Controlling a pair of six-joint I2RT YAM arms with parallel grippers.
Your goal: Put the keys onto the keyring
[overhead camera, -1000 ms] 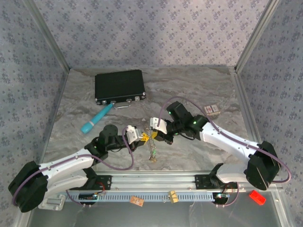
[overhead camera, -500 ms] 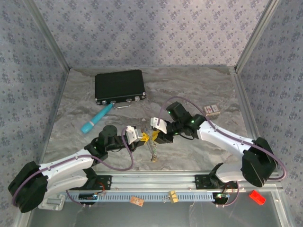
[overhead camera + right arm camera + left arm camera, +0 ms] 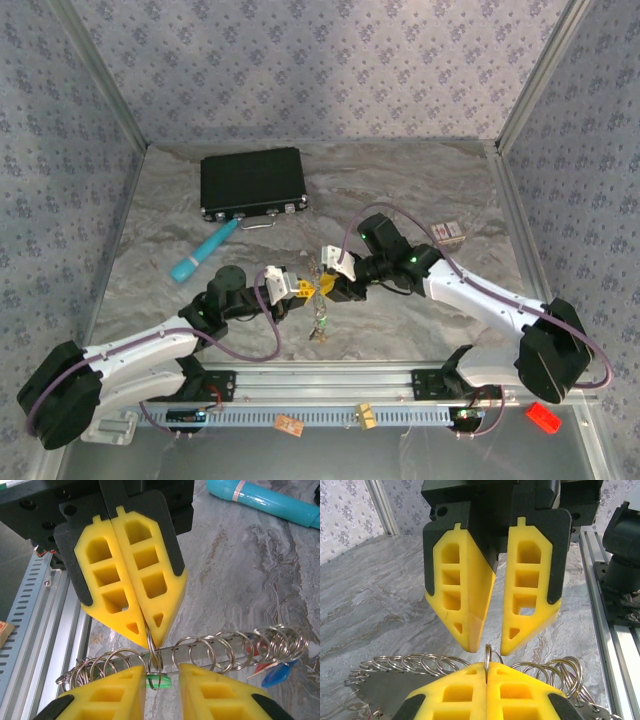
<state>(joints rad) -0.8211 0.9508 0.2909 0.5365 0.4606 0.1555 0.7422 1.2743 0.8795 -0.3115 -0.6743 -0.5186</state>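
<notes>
The left tool (image 3: 147,630) clamps the keyring (image 3: 487,654) at its tips; the right tool (image 3: 162,672), jaws parted and empty, should close squarely on the ring without jolting it.

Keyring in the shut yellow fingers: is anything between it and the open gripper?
Nothing visible. The left gripper pinches the keyring, and the open right gripper sits right beside it, with only a bare gap between.

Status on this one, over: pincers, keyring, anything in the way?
Left pincer shut on the keyring. Right pincer open, tips facing it. Green key just behind the ring. Row of metal rings crowds close underneath.
</notes>
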